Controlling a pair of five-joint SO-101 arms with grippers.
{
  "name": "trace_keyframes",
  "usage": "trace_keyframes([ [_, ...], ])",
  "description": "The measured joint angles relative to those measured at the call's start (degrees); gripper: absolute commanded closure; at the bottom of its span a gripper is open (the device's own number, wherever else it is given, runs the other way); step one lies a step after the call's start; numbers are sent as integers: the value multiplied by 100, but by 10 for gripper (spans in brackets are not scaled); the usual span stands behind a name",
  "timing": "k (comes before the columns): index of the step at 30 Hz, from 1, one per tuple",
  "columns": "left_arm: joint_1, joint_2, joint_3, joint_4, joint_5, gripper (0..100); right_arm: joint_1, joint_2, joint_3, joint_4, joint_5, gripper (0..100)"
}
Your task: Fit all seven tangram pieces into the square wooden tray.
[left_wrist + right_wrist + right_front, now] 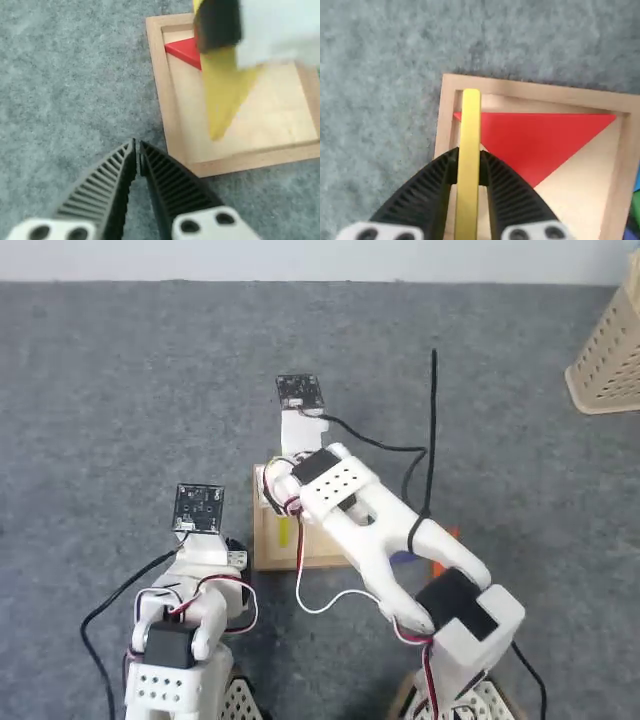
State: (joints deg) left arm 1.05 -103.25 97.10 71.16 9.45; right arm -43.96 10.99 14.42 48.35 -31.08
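Black ribbed fingers point(432, 190) of my right gripper point(468, 154) were pinched on a yellow wooden tangram triangle point(470, 115), held on edge so that its thin side faced the wrist camera. It hung over the square wooden tray point(535, 88), close to one corner, and I could not tell whether its tip touched the tray floor. A red wooden triangle point(535, 137) lay flat inside the tray, its long edge along one wall. My left gripper point(137, 147) held nothing. Its fingers were pressed almost together over the grey carpet point(60, 75), near another corner of the tray. In the high view the tray sat at the centre of the frame, mostly covered by my right arm point(360, 510), which came up from the lower right. My left arm point(190, 630) stood at the lower left. A blue piece point(405, 558) and an orange piece point(452, 534) peeked out on the carpet to the right of the tray. A beige perforated basket point(610, 350) stood at the upper right edge.
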Motion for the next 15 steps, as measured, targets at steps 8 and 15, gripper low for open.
trace_keyframes([
  [8,0,0,0,88,0,987,-26,18,0,0,589,987],
  [15,9,0,0,88,0,987,-185,18,0,0,800,852],
])
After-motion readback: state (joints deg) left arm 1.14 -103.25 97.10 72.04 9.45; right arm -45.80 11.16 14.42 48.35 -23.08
